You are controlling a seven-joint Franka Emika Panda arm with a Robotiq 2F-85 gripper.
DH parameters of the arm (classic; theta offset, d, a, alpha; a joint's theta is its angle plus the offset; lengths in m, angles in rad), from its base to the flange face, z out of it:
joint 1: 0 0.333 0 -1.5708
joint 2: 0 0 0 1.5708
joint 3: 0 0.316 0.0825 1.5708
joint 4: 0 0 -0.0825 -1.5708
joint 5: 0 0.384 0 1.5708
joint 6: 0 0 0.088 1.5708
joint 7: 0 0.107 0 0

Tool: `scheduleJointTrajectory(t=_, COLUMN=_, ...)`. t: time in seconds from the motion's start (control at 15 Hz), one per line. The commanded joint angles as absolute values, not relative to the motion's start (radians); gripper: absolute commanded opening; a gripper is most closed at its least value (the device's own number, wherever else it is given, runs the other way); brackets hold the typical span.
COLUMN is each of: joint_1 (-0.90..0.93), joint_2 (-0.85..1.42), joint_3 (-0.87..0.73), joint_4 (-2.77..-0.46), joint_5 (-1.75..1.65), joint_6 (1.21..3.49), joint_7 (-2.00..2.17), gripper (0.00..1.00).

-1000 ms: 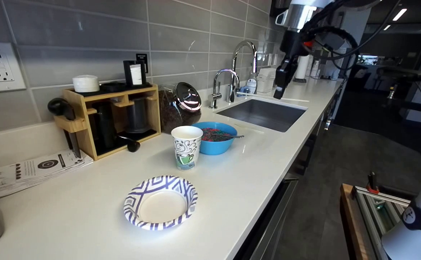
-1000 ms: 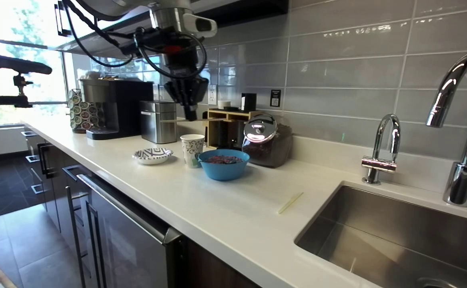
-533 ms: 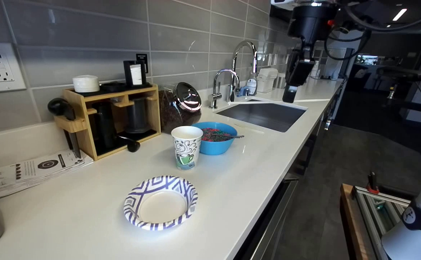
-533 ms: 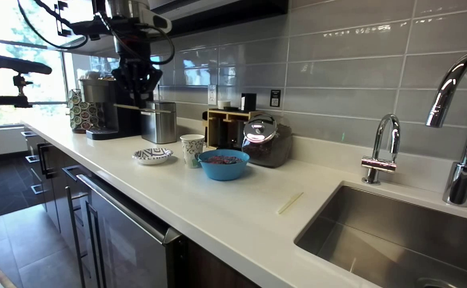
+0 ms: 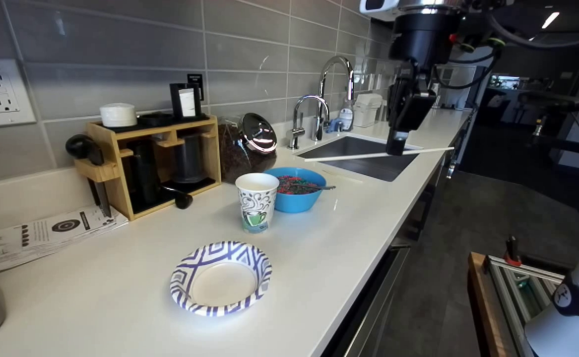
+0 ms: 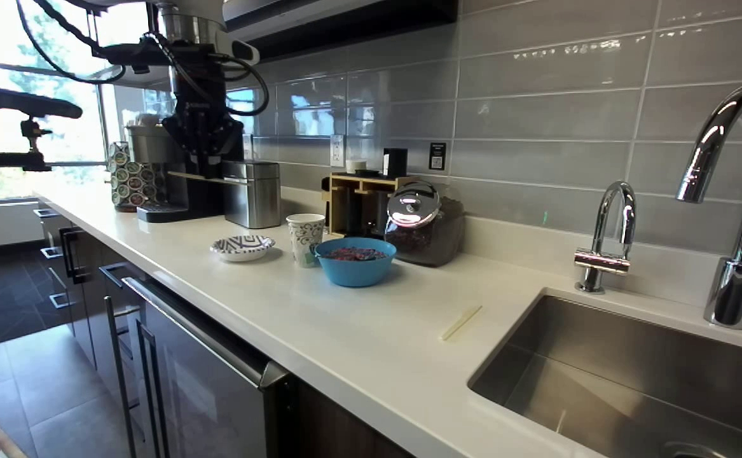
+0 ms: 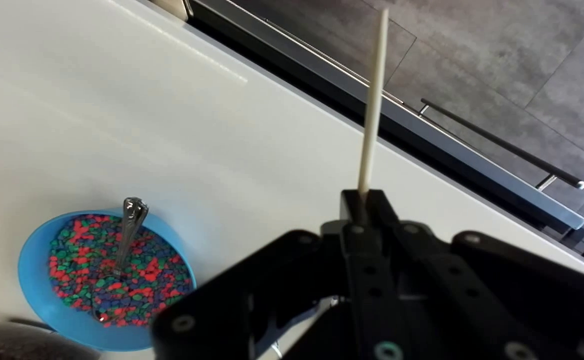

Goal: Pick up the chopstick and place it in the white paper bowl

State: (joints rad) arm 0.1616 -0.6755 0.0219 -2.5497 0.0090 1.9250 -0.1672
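Observation:
My gripper (image 5: 396, 145) is shut on the chopstick (image 5: 344, 157), a thin pale stick held roughly level, high above the counter. The stick passes crosswise between the fingertips and sticks out on both sides. In the wrist view, the gripper (image 7: 363, 200) pinches the chopstick (image 7: 373, 100), whose far end shows over the floor past the counter edge. In an exterior view, the gripper (image 6: 208, 166) and chopstick (image 6: 183, 175) appear above and left of the white paper bowl (image 6: 242, 248). The patterned white paper bowl (image 5: 225, 285) sits on the counter, out of the wrist view.
A tall paper cup (image 5: 257, 203) stands beside a blue bowl (image 5: 296, 203) of coloured bits with a spoon. Behind are a wooden rack (image 5: 210, 153) and a tilted jar (image 6: 431, 238). A thin pale strip (image 6: 461, 322) lies by the sink (image 6: 599, 356).
My gripper has carried the chopstick left in an exterior view, and has lowered slightly in the last half second. It stays shut on the stick. The bowls and cup have not moved.

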Motion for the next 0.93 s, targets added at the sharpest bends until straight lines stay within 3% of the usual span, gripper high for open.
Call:
scheduleJointTrajectory(t=0.0, joint_1=0.154, joint_2=-0.676, joint_3=0.028, joint_4=-2.547, joint_5=0.013, joint_6=1.922, joint_7=-0.171, gripper=0.01)
scheduleJointTrajectory(t=0.87, joint_1=0.275, joint_2=-0.235, joint_3=0.084, joint_4=-2.437, joint_5=0.136, joint_6=2.166, joint_7=-0.313, gripper=0.01)
